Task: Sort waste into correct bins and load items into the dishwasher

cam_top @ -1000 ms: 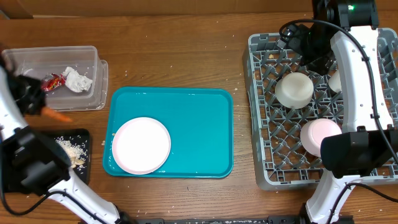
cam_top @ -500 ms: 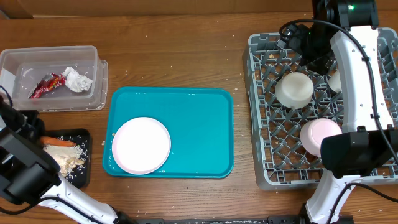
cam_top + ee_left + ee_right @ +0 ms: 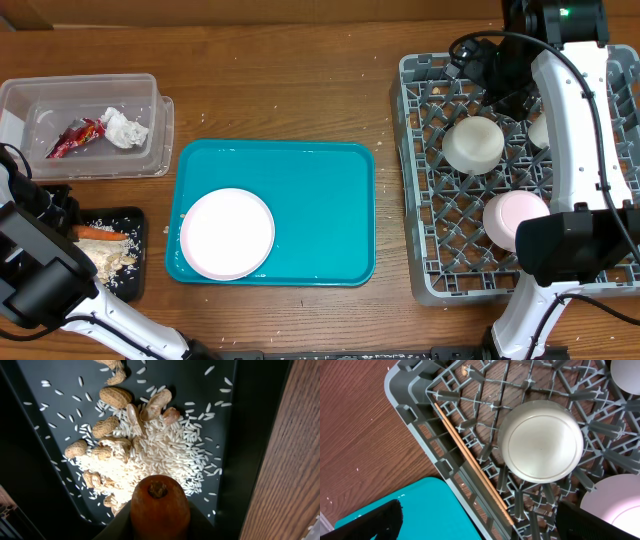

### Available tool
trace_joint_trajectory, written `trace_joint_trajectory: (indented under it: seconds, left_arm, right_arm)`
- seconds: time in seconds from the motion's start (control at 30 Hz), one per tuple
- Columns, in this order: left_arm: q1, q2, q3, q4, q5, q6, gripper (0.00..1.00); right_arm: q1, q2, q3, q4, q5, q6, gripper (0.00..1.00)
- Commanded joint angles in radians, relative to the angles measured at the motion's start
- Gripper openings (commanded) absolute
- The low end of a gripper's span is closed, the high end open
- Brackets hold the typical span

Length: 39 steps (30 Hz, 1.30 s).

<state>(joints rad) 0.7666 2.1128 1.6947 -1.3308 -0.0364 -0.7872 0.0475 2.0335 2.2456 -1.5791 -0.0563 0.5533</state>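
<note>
The left gripper [image 3: 70,222] has shifted slightly since half a second ago, taking the carrot [image 3: 100,234] a little further down the black tray [image 3: 137,215]. Its fingers look closed on the carrot's end. Rice [image 3: 165,450] and peanuts [image 3: 114,396] lie on the tray just beyond the carrot's tip. The clear tub [image 3: 150,95], holding the red wrapper [image 3: 75,135] and the tissue [image 3: 125,128], sits near this gripper, further back on the table. The white plate [image 3: 227,233] on the teal tray [image 3: 330,200] lies well to its right. The right gripper [image 3: 479,512] hangs wide open and empty over a corner of the rack [image 3: 420,200], with an upturned bowl [image 3: 540,440] just ahead of its fingers.
</note>
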Motion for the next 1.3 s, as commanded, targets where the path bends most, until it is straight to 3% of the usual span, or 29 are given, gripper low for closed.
trace_joint_trajectory:
  seconds: [0.0,0.03,0.1,0.47,0.7,0.9,1.07,1.1,1.17,1.27]
  left_arm:
    - [0.008,-0.007,-0.010,-0.004,-0.026,-0.014,0.30]
    - [0.008,-0.007,-0.010,-0.004,-0.026,-0.001,0.40]
    - [0.008,-0.007,-0.010,-0.006,-0.026,0.018,0.46]
    - [0.007,-0.007,-0.009,-0.031,0.008,0.034,0.43]
    - [0.005,-0.031,0.021,-0.034,0.196,0.179,0.40]
    - [-0.035,-0.146,0.029,-0.022,0.327,0.273,0.40]
    - [-0.130,-0.275,0.029,0.023,0.275,0.290,0.42]
    - [-0.153,-0.293,0.029,0.043,0.258,0.290,0.47]
    - [-0.194,-0.313,0.029,0.088,0.222,0.290,1.00]
    - [-0.238,-0.314,0.029,0.117,0.211,0.289,1.00]
  right_arm:
    - [-0.004,-0.024,-0.002,0.005,-0.006,-0.003,1.00]
    - [-0.004,-0.024,-0.002,0.005,-0.006,-0.003,1.00]
    - [-0.004,-0.024,-0.002,0.005,-0.006,-0.003,1.00]
    - [-0.004,-0.024,-0.002,0.005,-0.006,-0.003,1.00]
    - [-0.004,-0.024,-0.002,0.005,-0.006,-0.003,1.00]
    - [-0.004,-0.024,-0.002,0.005,-0.006,-0.003,1.00]
    - [-0.004,-0.024,-0.002,0.005,-0.006,-0.003,1.00]
    - [-0.004,-0.024,-0.002,0.005,-0.006,-0.003,1.00]
    - [-0.004,-0.024,-0.002,0.005,-0.006,-0.003,1.00]
    - [-0.004,-0.024,-0.002,0.005,-0.006,-0.003,1.00]
